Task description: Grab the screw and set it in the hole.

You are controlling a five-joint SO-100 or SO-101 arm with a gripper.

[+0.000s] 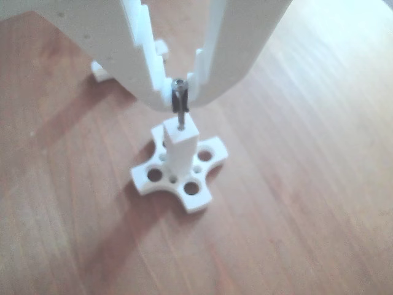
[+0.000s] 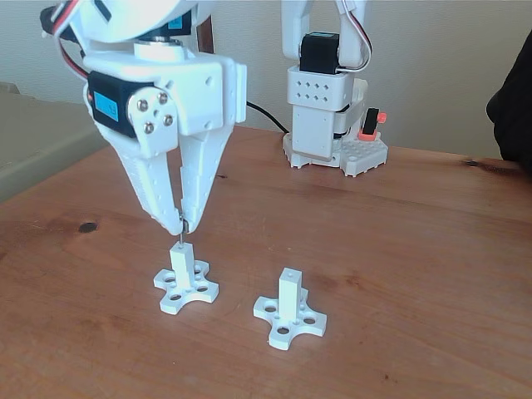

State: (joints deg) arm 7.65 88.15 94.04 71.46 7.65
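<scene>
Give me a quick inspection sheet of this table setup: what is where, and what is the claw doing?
Surface: wooden table, reddish brown, a dark knot near its left edge.
Job's things: screw held upright, its tip at the hole atop the left white post.
Also for the job: second white post, nothing in its top.
Grippers: gripper shut on the screw, directly above the left post.
Cables: black cable behind the arm; coloured wires at the top.
Surroundings: arm base at the table's back, pale wall, dark shape at the right edge.

Hand [image 2: 183, 223] hanging directly above left post [image 2: 181, 264] on counter [image 2: 399, 233], screw [image 1: 180, 110] standing upright, tip touching the hole [image 1: 182, 128]; second post [image 2: 289, 293] sitting right, nearer camera.
</scene>
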